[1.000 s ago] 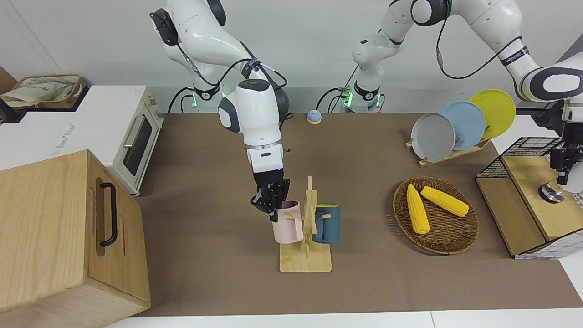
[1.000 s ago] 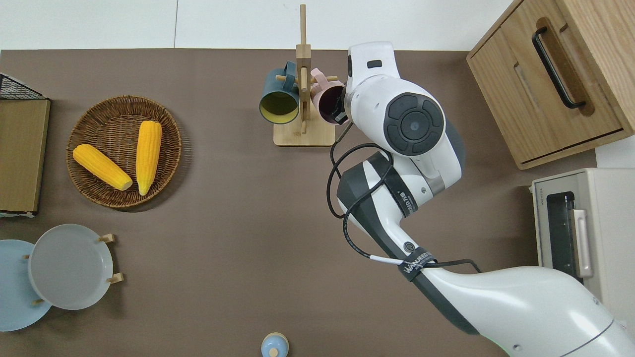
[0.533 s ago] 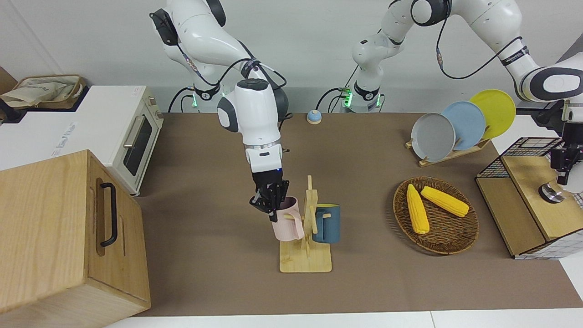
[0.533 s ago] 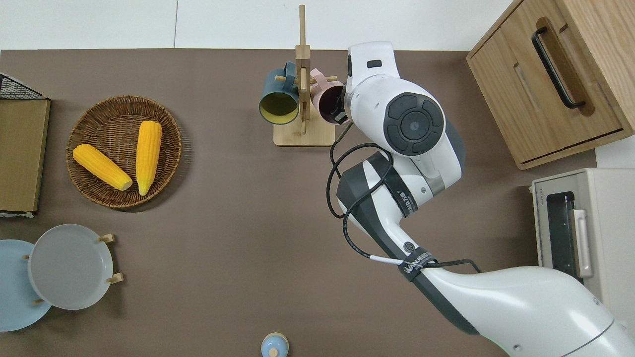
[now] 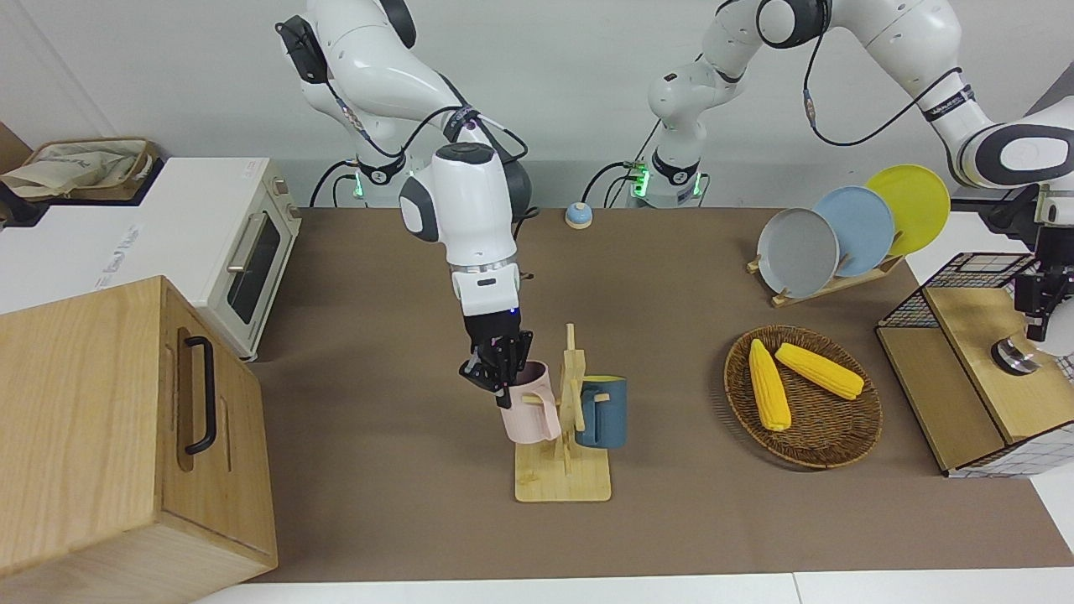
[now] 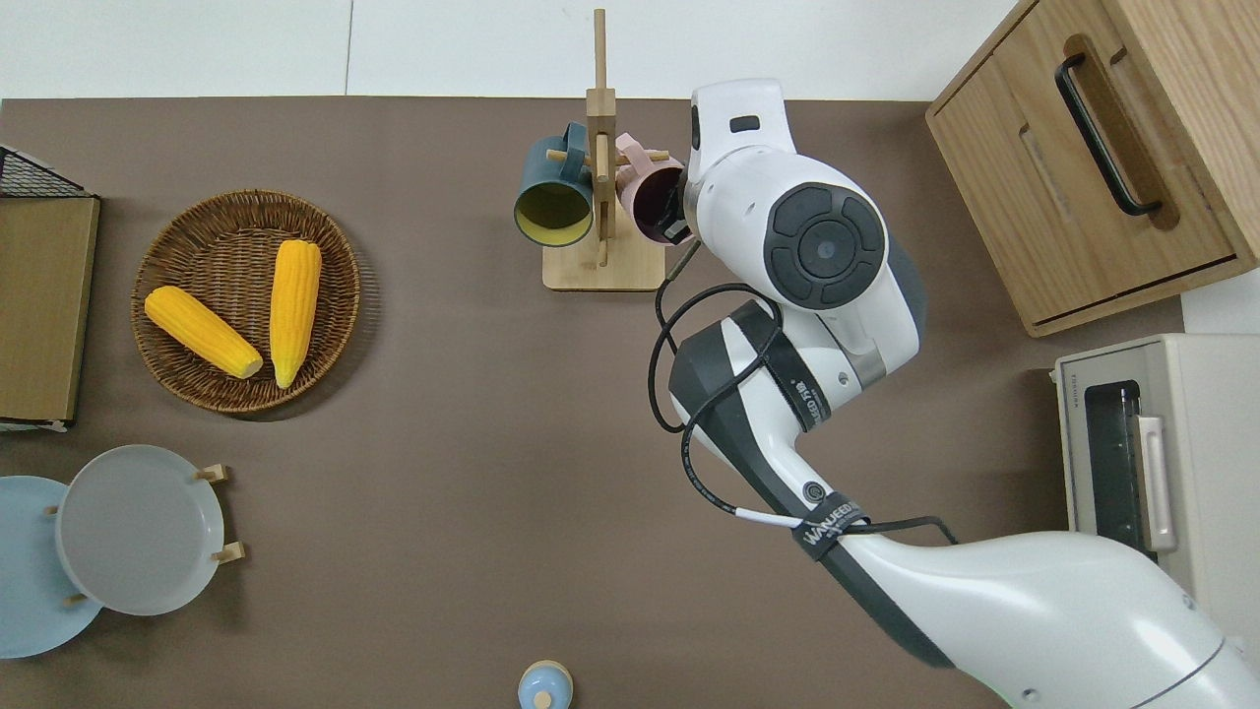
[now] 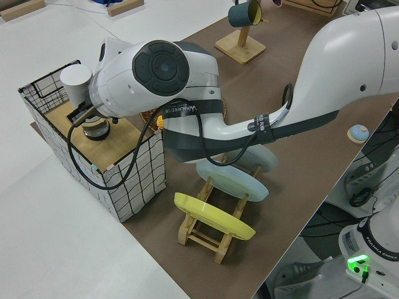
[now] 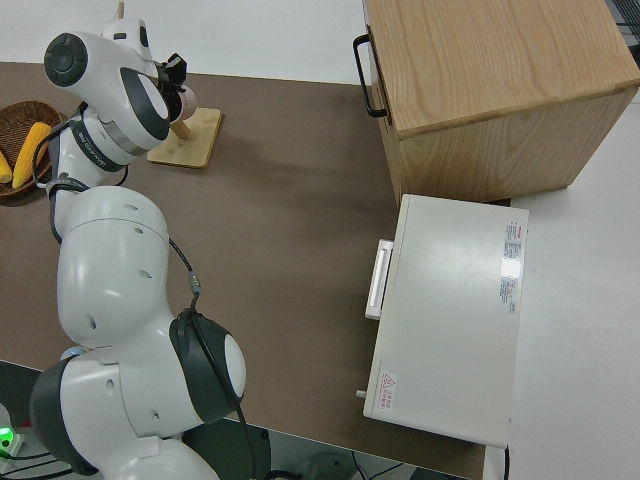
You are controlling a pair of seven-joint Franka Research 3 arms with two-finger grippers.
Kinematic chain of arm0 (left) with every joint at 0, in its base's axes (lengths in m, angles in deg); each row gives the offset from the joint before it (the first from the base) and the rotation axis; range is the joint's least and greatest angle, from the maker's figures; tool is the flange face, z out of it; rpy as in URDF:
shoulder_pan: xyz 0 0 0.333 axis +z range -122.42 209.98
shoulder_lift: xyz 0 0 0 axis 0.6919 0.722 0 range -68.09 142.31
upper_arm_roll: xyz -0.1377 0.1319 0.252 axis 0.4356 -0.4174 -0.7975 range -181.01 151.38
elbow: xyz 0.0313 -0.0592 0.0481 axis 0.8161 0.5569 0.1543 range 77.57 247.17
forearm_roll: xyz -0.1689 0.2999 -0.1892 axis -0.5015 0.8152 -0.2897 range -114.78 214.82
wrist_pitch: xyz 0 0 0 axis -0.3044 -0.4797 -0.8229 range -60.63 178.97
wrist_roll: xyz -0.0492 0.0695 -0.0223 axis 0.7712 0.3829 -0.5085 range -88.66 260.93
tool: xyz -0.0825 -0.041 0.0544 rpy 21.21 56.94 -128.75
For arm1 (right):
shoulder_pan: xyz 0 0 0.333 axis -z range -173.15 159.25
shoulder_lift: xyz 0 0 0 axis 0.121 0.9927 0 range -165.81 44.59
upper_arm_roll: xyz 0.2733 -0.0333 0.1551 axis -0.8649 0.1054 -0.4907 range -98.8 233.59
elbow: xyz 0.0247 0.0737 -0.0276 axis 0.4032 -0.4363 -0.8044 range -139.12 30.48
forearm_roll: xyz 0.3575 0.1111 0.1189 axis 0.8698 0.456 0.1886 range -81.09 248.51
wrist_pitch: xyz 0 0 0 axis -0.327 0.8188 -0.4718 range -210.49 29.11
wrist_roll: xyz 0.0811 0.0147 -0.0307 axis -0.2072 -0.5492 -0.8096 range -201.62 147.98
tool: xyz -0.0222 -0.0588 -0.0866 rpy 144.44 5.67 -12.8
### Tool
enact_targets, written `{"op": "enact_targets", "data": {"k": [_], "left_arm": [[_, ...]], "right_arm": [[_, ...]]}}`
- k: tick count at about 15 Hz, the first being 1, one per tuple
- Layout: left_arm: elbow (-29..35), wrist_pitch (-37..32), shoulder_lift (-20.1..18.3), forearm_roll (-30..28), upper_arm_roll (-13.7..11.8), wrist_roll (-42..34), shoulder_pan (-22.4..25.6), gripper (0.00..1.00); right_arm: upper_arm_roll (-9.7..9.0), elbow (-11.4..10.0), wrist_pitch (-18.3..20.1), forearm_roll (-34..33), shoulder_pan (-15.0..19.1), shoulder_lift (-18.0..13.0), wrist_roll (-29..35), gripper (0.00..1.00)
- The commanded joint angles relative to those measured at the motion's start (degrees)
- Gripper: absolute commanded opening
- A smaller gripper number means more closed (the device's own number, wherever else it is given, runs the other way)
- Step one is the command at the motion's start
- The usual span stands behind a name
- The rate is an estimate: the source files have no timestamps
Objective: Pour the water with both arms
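A brown mat point(image 5: 403, 470) covers the tabletop point(image 6: 472, 49), whose white surface is exposed along the edge at 12 o'clock in the overhead view. A plain white wall point(image 5: 570, 75) is seen at 12 o'clock in the front view. A wooden cabinet point(image 5: 101, 436) with a black handle point(image 5: 200, 394) is positioned at 8 o'clock there.

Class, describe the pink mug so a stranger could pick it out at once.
Find the wooden mug rack mid-table. Two mugs hang from it; the pink mug hangs toward the right arm's end, with the right gripper at its rim, unlike the dark blue mug.
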Motion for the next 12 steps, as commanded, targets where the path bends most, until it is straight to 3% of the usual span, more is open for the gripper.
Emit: {"op": "enact_targets", "data": {"k": [1, 8, 12], "left_arm": [[-2.04, -0.20, -0.41, -0.26, -0.36, 1.17, -0.57, 0.00], [-3.97, -0.64, -1.99, 6.68, -0.36, 6.78, -0.66, 0.00], [-4.15, -4.86, -4.36, 12.04, -0.36, 12.23, -1.45, 0.00]], "right_arm": [[-0.93, 0.18, 0.42, -0.31, 0.94, -0.67, -0.69, 0.044], [-1.01, -0.25, 0.60, -0.22, 1.29, -0.93, -0.87, 0.046], [-1.01, -0.52, 0.95, -0.22, 1.73, -1.20, -0.87, 0.046]]}}
